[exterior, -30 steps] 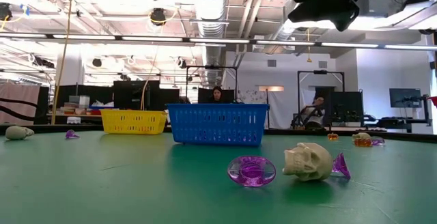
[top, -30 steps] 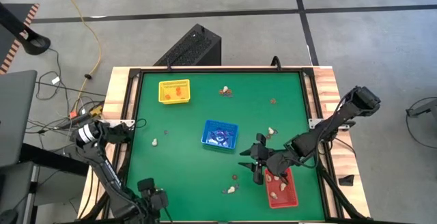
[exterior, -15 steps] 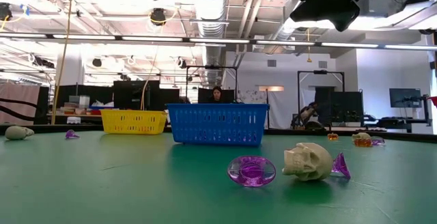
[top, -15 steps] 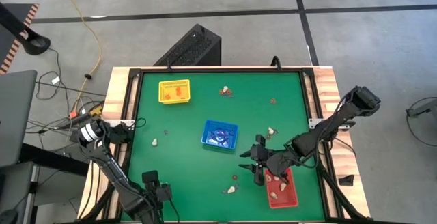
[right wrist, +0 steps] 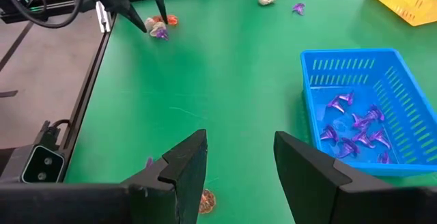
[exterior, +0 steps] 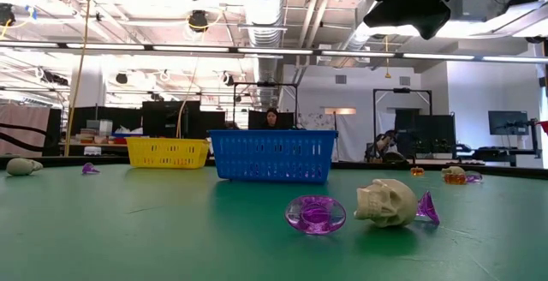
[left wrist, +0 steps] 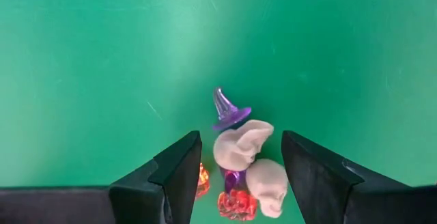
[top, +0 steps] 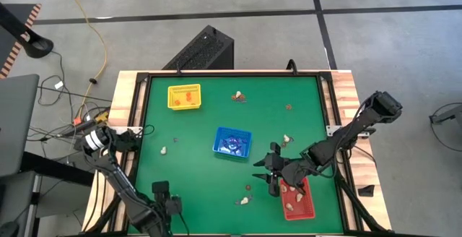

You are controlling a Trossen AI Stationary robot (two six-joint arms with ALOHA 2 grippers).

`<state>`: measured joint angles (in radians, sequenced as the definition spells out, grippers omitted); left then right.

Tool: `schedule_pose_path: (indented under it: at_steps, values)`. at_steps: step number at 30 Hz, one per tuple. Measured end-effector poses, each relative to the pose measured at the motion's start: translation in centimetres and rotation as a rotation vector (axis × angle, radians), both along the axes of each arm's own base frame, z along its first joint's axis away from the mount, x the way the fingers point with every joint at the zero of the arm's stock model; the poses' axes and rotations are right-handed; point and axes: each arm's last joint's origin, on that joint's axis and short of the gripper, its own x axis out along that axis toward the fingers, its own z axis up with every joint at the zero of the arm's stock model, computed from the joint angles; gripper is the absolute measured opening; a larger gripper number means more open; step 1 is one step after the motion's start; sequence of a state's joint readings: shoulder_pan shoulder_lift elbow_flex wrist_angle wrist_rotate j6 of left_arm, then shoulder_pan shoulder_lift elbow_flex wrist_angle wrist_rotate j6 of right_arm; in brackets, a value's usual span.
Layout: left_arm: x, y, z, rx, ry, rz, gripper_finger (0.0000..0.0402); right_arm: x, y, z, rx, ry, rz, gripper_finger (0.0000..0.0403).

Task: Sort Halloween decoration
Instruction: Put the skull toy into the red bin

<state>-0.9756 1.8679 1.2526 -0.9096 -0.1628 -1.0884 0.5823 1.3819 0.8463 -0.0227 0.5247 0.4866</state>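
The left gripper (left wrist: 240, 139) has crept a little toward the blue plastic slotted tray (top: 216, 147) over the last second and now hangs low at the table's near-left edge, well apart from that tray. Its jaws stand wide, straddling a small heap of Halloween decoration: a clear purple witch hat (left wrist: 227, 109), two cream skulls (left wrist: 240, 146) and an orange pumpkin (left wrist: 235, 204), all touching one another. I judge this a lining-up for a pick out of the heap. With the pieces packed so tightly, closing may catch two at once.

The yellow plastic slotted tray (top: 170, 97) sits far-left of the blue tray and holds orange pieces. The blue tray itself holds purple hats. A cream trinket (top: 164, 151) lies loose on its left. Near-right of the blue tray another cream skull (exterior: 385, 202) and a purple ring-shaped piece (exterior: 315, 214) wait on the green felt table (top: 202, 179), with open felt all around them.

The right gripper (right wrist: 239, 141) has not moved. It hovers near-right of the blue tray, jaws wide and empty, just beside the red plastic tray (top: 304, 210) at the table's right edge. The black frame rail runs close behind the left gripper, so its free room lies toward the blue tray.
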Motion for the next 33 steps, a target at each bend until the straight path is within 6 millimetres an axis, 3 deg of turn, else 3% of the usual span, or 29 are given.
schedule_pose_path:
  at_steps: [8,15,33]
  values:
    - [0.1,-0.2,0.0,-0.026,-0.009,-0.009,0.0194,0.0,0.0,0.0,0.001,0.000,0.000,0.0201]
    - [-0.3,0.7,-1.9,-0.054,0.013,0.031,0.0194,0.0,0.0,0.0,0.003,0.000,-0.001,0.0201]
    - [-0.7,1.1,-2.0,-0.030,0.089,-0.002,0.0194,0.0,0.0,0.0,0.003,-0.001,-0.001,0.0201]
